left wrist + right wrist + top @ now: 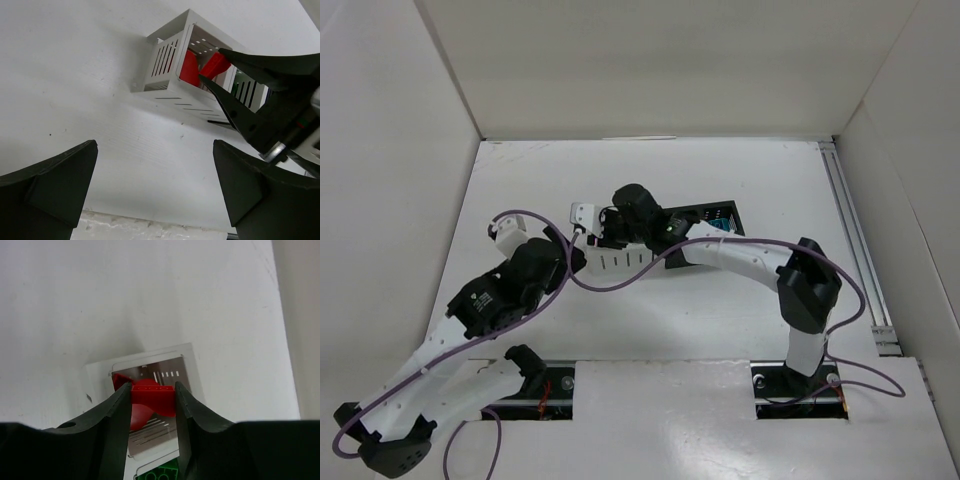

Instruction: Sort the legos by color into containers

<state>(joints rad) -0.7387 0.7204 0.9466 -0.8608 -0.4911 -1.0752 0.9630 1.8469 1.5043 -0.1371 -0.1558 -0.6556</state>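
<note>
My right gripper (152,388) is shut on a red lego brick (152,396) and holds it above the end white bin (187,371), where other red legos (137,414) lie. A green lego (160,474) shows in the neighbouring bin. In the left wrist view the same white bin (165,65) stands ahead, with the red brick (216,64) between the right gripper's fingers (235,107). My left gripper (155,145) is open and empty, high over the bare table short of the bins. From above, both arms cover most of the bin row (620,263).
A black bin (720,217) with teal pieces sticks out past the right arm. White walls enclose the table on three sides. A metal rail (850,240) runs along the right edge. A purple cable (610,285) loops between the arms.
</note>
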